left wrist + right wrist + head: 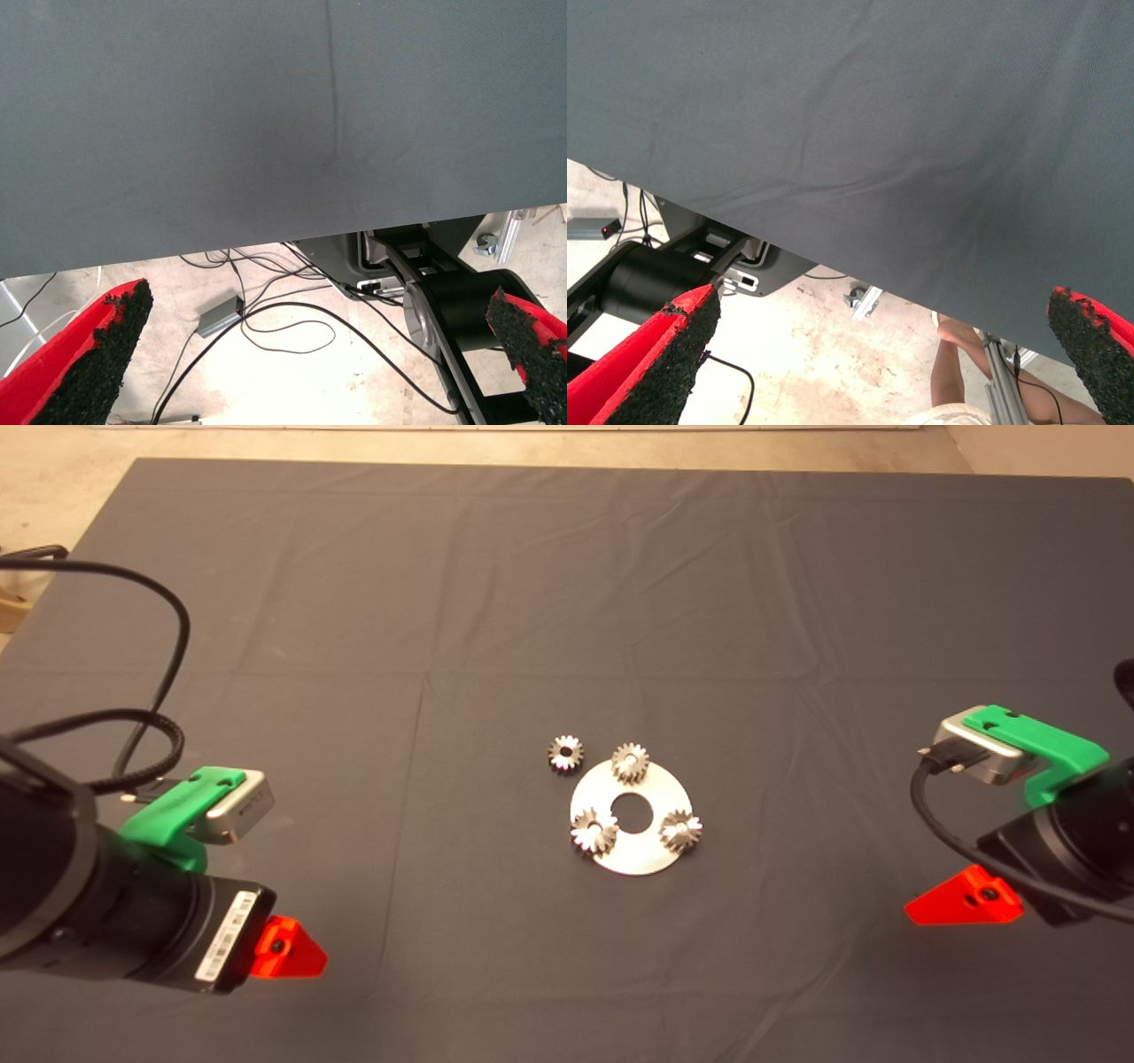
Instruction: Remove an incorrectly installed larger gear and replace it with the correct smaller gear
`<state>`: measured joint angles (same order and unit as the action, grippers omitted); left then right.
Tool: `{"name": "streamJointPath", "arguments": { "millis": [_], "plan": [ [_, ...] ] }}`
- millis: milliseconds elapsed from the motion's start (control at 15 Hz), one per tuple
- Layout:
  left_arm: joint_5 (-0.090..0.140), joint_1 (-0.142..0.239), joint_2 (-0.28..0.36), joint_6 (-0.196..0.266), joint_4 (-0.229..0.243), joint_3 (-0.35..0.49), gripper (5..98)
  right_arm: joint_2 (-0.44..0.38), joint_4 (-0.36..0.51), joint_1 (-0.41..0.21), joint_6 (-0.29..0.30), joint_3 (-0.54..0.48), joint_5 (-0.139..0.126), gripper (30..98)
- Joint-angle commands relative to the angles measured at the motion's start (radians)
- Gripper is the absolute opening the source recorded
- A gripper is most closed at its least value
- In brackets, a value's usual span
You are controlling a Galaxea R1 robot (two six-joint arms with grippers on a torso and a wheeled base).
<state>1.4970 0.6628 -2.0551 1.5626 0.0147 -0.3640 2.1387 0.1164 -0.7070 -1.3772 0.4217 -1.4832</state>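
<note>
Middle of the dark mat (pixel 496 602) there's a flat silver disc plate (pixel 631 852) with a round hole in its centre, and three gears are sitting on it. Two of them are the larger gear type: one (pixel 594 833) on the plate's left side and another (pixel 680 830) on its right. Both are shiny, with long pointed teeth that fan out like a star, plus a small hole in the middle. The third on the plate is a smaller gear (pixel 631 763) at the far edge, duller grey with short stubby teeth. A second smaller gear (pixel 565 753) lies loose on the mat just beside the plate's far-left edge, near the mounted one but not touching it; you can see its dark centre hole pretty clearly.

Both arms are well away from all this. The left gripper (pixel 323 354) sits over the mat's near-left part and the right gripper (pixel 895 350) over the near-right part. Each one's red fingers are spread wide with nothing between the black pads.

The wrist views mostly show mat fabric and the floor past its edge: cables (pixel 292 323) and the robot's base on the left one, and a person's leg (pixel 957 372) on the right one.
</note>
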Motion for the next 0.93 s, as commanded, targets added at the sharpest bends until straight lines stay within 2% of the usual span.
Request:
{"name": "streamJointPath", "arguments": {
  "millis": [0,133,200,333,400,533,600,733,800,867],
  "plan": [
    [0.003,0.006,0.003,-0.002,0.001,0.011,97.7,-0.001,0.023,-0.019,0.003,-0.003,0.004,97.8],
    [0.003,0.006,-0.001,-0.003,-0.002,0.011,97.7,-0.004,0.023,-0.019,0.003,-0.003,0.004,97.9],
    [0.008,0.003,-0.018,-0.017,-0.002,0.01,97.7,-0.004,0.023,-0.019,0.003,-0.003,0.004,97.9],
    [0.001,-0.006,-0.069,-0.134,-0.014,0.008,97.7,0.002,0.023,-0.019,0.003,-0.002,0.004,97.9],
    [-0.018,-0.008,-0.069,-0.134,-0.053,0.007,97.7,0.002,0.023,-0.019,0.003,-0.002,0.004,97.9],
    [-0.093,-0.031,-0.063,-0.13,-0.185,0.005,97.7,0.002,0.023,-0.019,0.003,-0.002,0.004,97.9],
    [-0.126,-0.049,-0.066,-0.13,-0.214,0.006,97.7,0.002,0.023,-0.019,0.003,-0.002,0.004,97.9],
    [-0.215,-0.093,-0.079,-0.131,-0.271,0.005,97.7,0.004,0.023,-0.019,0.003,-0.002,0.006,97.9],
    [-0.219,-0.104,-0.086,-0.133,-0.293,0.005,97.7,0.002,0.023,-0.019,0.003,-0.002,0.006,97.9],
    [-0.218,-0.137,-0.086,-0.139,-0.334,-0.004,97.7,0.004,0.023,-0.019,0.003,-0.002,0.006,97.9]
  ]
}}
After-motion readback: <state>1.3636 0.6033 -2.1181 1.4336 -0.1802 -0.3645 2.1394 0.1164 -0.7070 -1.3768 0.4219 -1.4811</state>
